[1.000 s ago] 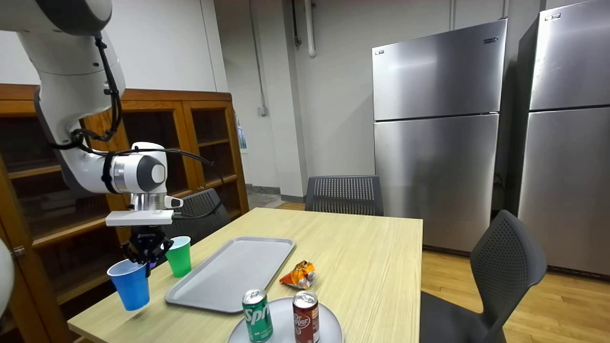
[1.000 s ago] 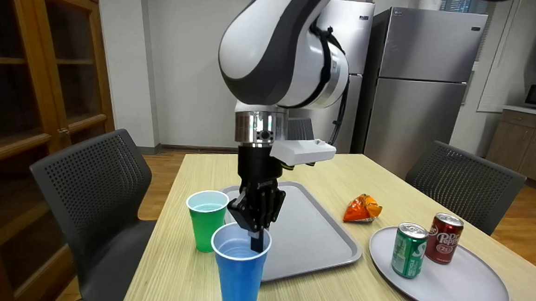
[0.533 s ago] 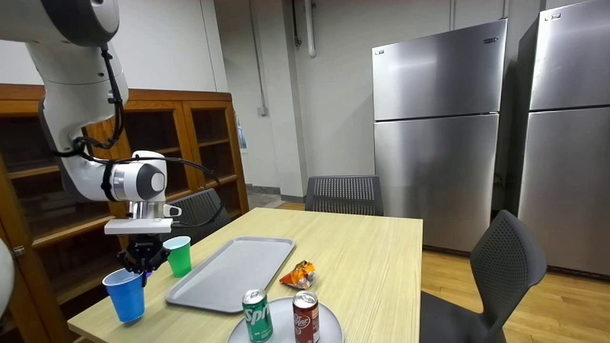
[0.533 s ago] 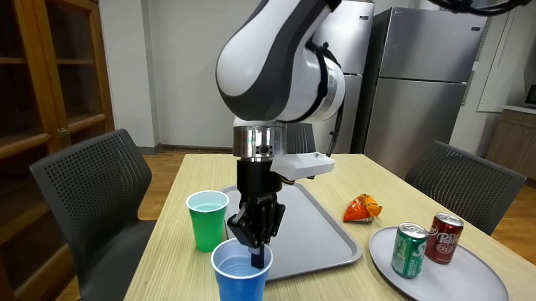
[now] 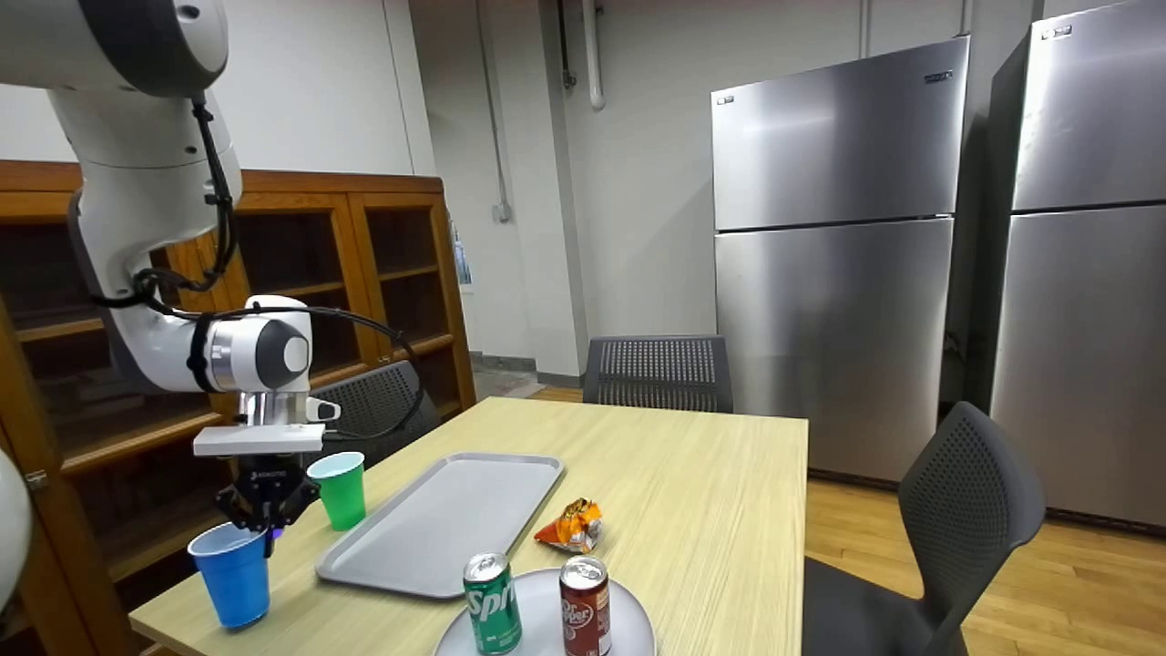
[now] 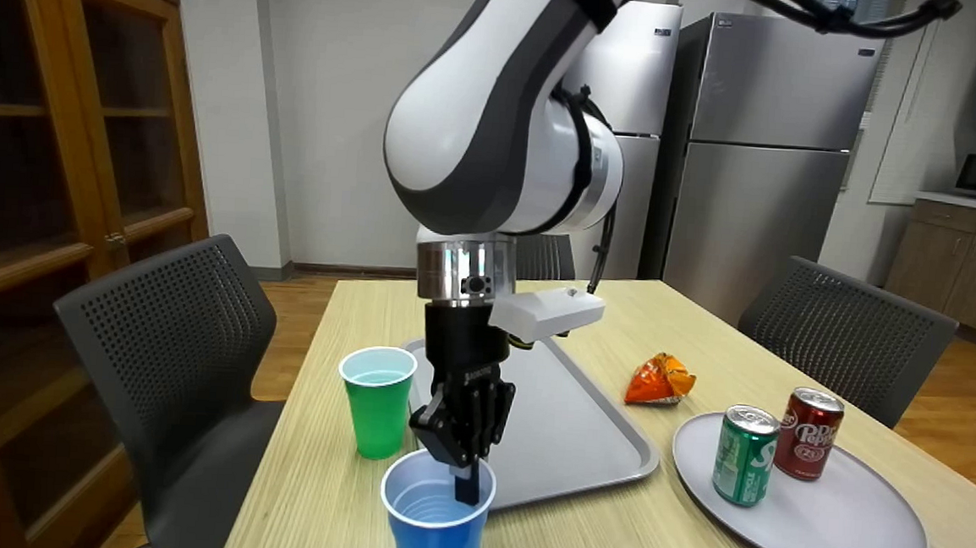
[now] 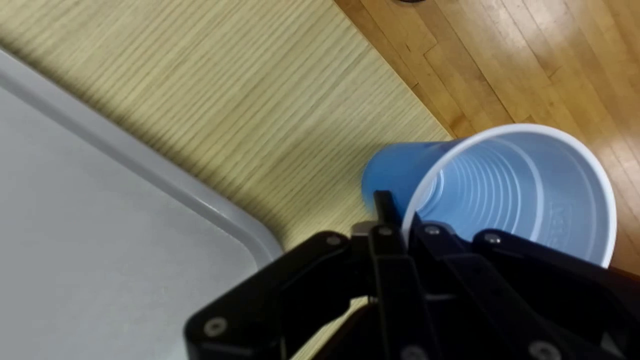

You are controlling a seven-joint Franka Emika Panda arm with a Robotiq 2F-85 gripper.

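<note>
"So, what does the tool [image 7: 404, 220] have hold of?"

"The blue cup [image 6: 438, 529]. The jaws are almost together, with the cup's thin wall pinched between them at the rim. In the wrist view, one finger [image 7: 384, 207] lies outside the wall and its partner reaches inside."

"And where is that cup?"

"At the near left of the surface [image 6: 590, 543], roughly upright with its mouth up. The base looks very close to the surface, but I can't tell whether it touches."

"What stands around it?"

"A grey tray [image 6: 563, 435] lies just to its right and a little farther off. A green cup [image 6: 378, 407] stands beyond the blue one, beside the left edge of the tray."

"And over on the right?"

"An orange snack bag [image 6: 658, 380], crumpled, past the right side of the tray. Nearer, there's a plate [image 6: 845, 533] with two cans on it: a green can [image 6: 745, 459] on the left and a dark red can [image 6: 808, 436] on the right."

"Anything farther back?"

"A chair [image 5: 658, 374] at the far end, and a steel fridge [image 5: 833, 310] behind it to the right. Along the left there's a wooden cabinet [image 6: 60, 197] with glass doors."
</note>
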